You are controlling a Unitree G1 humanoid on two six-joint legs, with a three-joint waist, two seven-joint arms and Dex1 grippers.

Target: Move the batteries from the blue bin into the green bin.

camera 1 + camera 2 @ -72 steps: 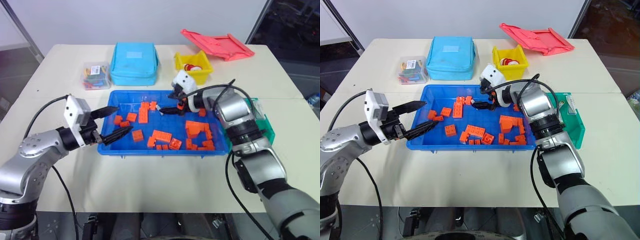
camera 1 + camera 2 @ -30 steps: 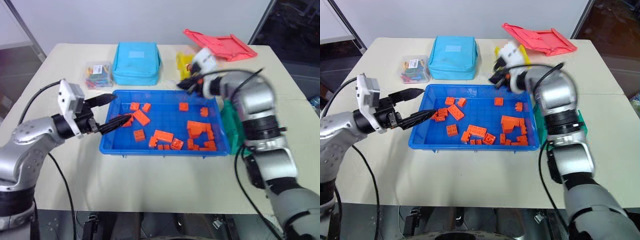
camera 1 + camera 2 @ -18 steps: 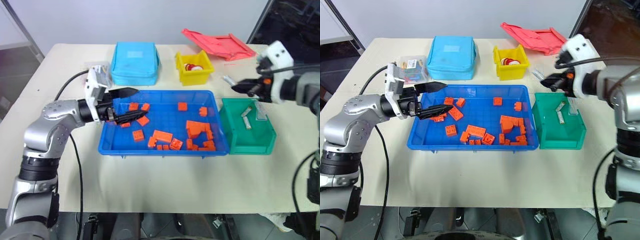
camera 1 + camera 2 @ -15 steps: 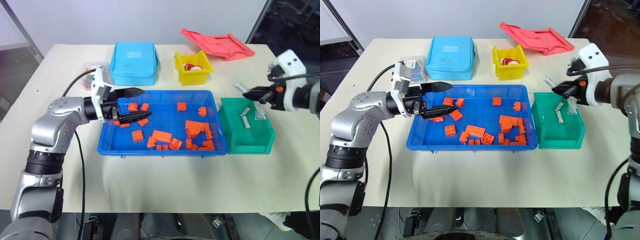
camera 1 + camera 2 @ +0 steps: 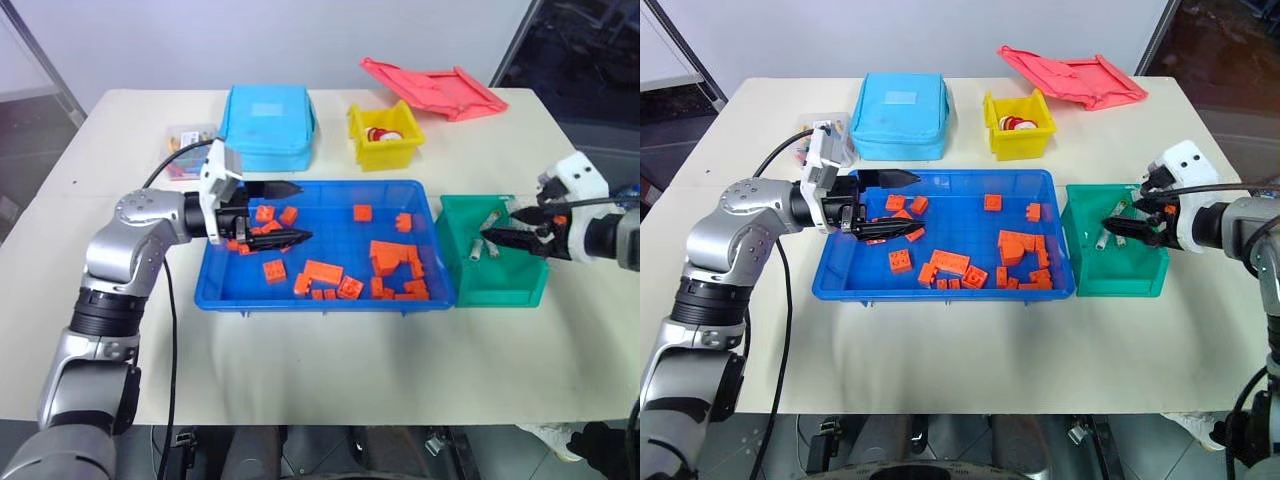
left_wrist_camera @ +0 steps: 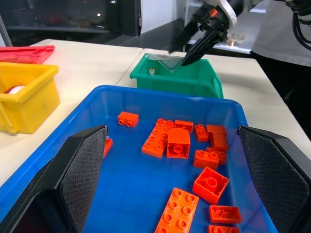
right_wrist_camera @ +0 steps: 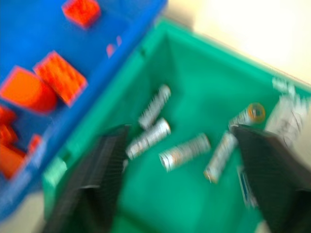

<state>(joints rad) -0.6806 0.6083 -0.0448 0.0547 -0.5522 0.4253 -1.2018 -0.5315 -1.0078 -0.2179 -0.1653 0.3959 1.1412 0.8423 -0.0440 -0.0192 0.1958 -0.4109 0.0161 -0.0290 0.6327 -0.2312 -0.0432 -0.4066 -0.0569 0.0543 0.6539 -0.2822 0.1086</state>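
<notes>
A pale table (image 5: 300,390) carries a large blue bin (image 5: 322,295) in the middle and a smaller green bin (image 5: 497,292) just beside its right end. The blue bin holds scattered orange blocks (image 5: 398,262), most of them gathered toward its right half.

The left hand (image 5: 285,212) reaches in level over the left end of the blue bin, its 2 black fingers (image 6: 80,167) spread wide apart with nothing between them. A few orange blocks lie just under and beside its tips.

The right hand (image 5: 1118,219) hangs over the green bin, pointing down into it from the right side, its fingers (image 7: 104,170) parted and empty. Below it, the batteries (image 7: 184,150) lie loose on the floor of the green bin: 5 slim silvery cylinders with dark markings can be counted in the right wrist view, some side by side, 1 near the far wall. That view is blurred, so their exact contact with each other cannot be told.

At the back of the table stand a light-blue zip case (image 5: 267,126), a small yellow bin (image 5: 385,135), a clear box of coloured pieces (image 5: 186,165) and a red lid (image 5: 435,88).
</notes>
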